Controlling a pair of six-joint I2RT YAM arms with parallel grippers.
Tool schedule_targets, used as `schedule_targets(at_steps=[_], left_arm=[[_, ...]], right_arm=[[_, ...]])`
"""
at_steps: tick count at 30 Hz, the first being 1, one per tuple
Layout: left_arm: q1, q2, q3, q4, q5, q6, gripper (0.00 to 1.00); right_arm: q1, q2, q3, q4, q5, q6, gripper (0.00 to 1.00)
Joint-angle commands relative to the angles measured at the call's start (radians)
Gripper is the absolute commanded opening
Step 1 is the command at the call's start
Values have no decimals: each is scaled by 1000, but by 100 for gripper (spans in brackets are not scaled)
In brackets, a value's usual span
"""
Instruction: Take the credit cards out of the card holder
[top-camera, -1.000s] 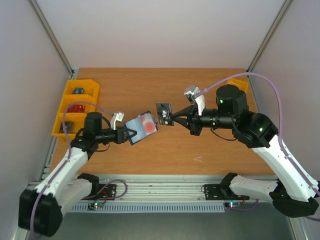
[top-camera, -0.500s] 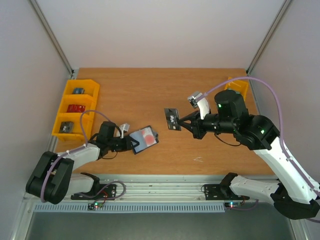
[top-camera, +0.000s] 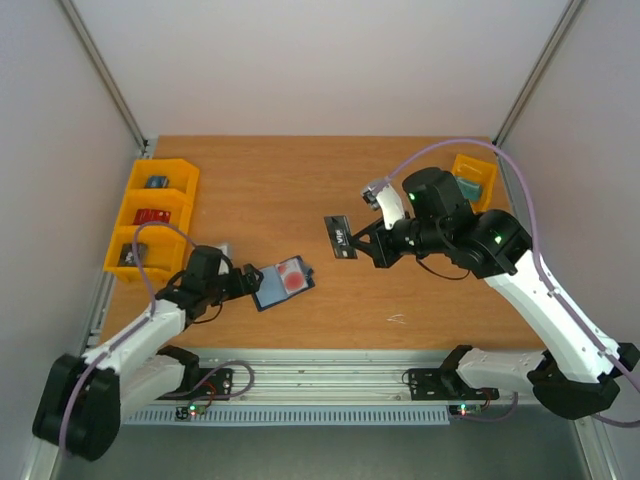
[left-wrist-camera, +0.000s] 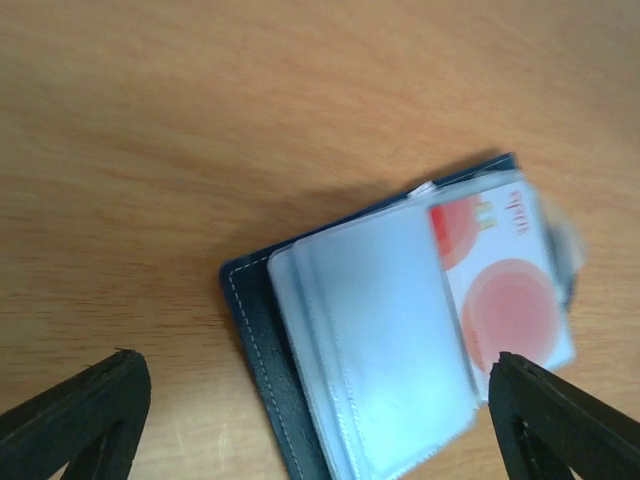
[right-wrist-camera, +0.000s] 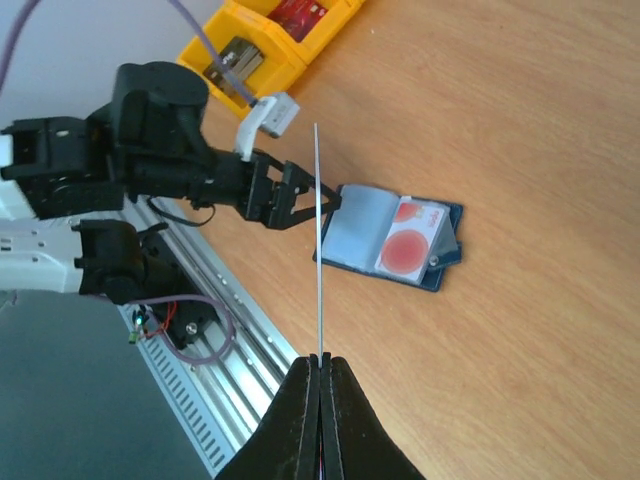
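Note:
The card holder (top-camera: 283, 283) lies open on the wooden table, dark blue outside with clear sleeves (left-wrist-camera: 380, 340) inside. A pale credit card with a red round mark (left-wrist-camera: 505, 300) sits in its far half. My left gripper (top-camera: 247, 278) is open, its fingertips (left-wrist-camera: 95, 400) spread wide either side of the holder's near edge and clear of it. My right gripper (top-camera: 360, 240) is shut on a dark credit card (top-camera: 342, 236), held in the air above the table's middle. In the right wrist view that card (right-wrist-camera: 319, 240) shows edge-on, with the card holder (right-wrist-camera: 390, 235) beyond it.
A row of yellow bins (top-camera: 155, 215) with small items stands at the table's left edge. Another yellow bin (top-camera: 475, 178) sits at the back right behind my right arm. The metal rail (top-camera: 330, 375) runs along the near edge.
My left gripper has opened and let go of the card holder, which now lies on the table. The right arm has shifted slightly with its card still held.

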Motion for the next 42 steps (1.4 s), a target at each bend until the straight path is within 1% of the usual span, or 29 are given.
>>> schedule_targets(at_steps=[1,3,6,7,8,10,12,13,14,15,16,17,18,20,21,23,24,27,28,30,31,34,37,39,42], left_arm=[[4,-154,114,-191,-36,73,94],[3,-216,185,-246,35,120,96],[4,-277,324,-311,162,259,96],[5,-290,370,-333,207,351,96],[4,-301,415,-336,250,410,96],[3,-325,485,-317,298,553,96],[3,-354,531,-275,320,787,95],[2,-370,546,-250,329,872,95],[1,-385,556,-226,342,1023,95],[-3,-401,563,-209,360,1124,95],[-6,-419,567,-189,382,1265,95],[-9,-439,563,-172,407,1450,95],[-13,-460,552,-150,439,1568,95],[-15,-501,500,-88,501,1883,97],[-15,-513,464,-34,526,2128,98],[-15,-505,420,85,568,2396,98],[-15,-493,417,128,598,2492,98],[-17,-472,405,162,674,2642,98],[-18,-473,385,170,699,2719,98],[-19,-490,355,139,746,2791,98],[-19,-500,350,108,763,2837,95],[-22,-495,335,120,755,2860,87],[-22,-486,320,169,705,2853,83],[-22,-493,317,172,678,2833,81],[-22,-513,312,142,644,2816,70]], right_arm=[[-4,53,84,-21,26,-7,1],[-4,88,128,-59,55,-7,1],[-5,151,224,-149,115,-8,1],[-4,168,253,-173,122,-11,1],[-3,183,276,-194,118,-17,1],[-1,202,315,-214,96,-18,1],[2,204,329,-214,71,-14,1],[6,201,333,-213,57,-9,1],[8,197,335,-210,44,-4,1],[12,194,335,-209,31,3,1],[16,190,335,-206,22,12,1],[25,187,335,-200,17,23,1],[36,184,333,-193,17,35,1],[68,183,331,-178,16,56,1],[87,186,329,-161,16,64,1],[123,198,333,-130,0,76,1],[139,207,335,-107,-13,80,1],[167,238,341,-45,-70,99,1],[171,247,341,-22,-94,110,1],[174,259,335,41,-144,138,1],[177,264,333,72,-167,153,1],[196,292,340,124,-191,174,1],[217,327,365,107,-189,170,1],[228,345,380,79,-184,159,1],[235,360,387,57,-184,152,1]])
